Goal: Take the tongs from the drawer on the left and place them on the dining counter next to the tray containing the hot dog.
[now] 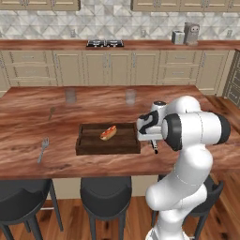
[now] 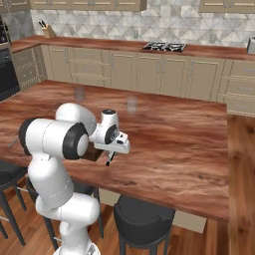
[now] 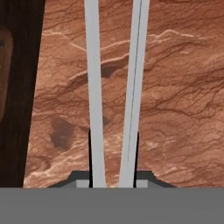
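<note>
Beside tray (image 3: 17,109), slim silver tongs (image 3: 94,87).

Beige cabinets (image 1: 108,68) line the tiled back wall (image 1: 108,21); black stools (image 1: 105,194) stand on wood floor (image 2: 241,199).

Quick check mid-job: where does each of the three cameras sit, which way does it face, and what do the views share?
Left base view: behind the arm's left, facing forward and down at the dining counter, tray and hot dog; arm lower right.
Right base view: behind its right, same counter; arm lower left, gripper.
Hand view: along the gripper at the tongs over the counter.
Both base views share the counter and arm.
</note>
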You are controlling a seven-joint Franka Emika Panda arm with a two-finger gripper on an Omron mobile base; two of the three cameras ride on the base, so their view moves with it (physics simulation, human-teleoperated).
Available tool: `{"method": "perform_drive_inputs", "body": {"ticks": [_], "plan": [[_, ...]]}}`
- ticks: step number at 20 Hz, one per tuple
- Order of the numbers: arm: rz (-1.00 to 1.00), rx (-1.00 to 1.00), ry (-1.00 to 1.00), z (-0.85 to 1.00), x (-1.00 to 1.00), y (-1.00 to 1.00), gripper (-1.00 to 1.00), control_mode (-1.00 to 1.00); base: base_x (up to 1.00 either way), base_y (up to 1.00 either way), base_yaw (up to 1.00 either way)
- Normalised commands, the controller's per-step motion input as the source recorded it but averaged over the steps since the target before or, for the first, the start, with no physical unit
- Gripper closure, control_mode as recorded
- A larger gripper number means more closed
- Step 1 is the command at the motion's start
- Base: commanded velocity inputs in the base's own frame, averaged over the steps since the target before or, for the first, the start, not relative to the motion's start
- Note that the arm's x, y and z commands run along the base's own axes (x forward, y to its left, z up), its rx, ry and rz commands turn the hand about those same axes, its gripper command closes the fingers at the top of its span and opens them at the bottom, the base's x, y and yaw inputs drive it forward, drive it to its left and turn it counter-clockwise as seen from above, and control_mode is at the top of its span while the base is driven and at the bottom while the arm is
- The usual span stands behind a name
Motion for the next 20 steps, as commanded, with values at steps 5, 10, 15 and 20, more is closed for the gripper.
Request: {"method": "perform_drive_inputs", "body": {"ticks": [5, 10, 15, 20], "plan": [[0.0, 0.0, 0.0, -0.19, 0.22, 0.0, 1.0, -1.0, 0.0, 0.0, 0.0], [0.0, 0.0, 0.0, -0.22, 0.24, 0.0, 1.0, -1.0, 0.0, 0.0, 0.0], [0.0, 0.0, -0.01, -0.25, 0.18, 0.0, 1.0, -1.0, 0.0, 0.0, 0.0], [-0.01, 0.0, 0.0, -0.21, 0.0, 0.0, -1.0, -1.0, 0.0, 0.0, 0.0]]}}
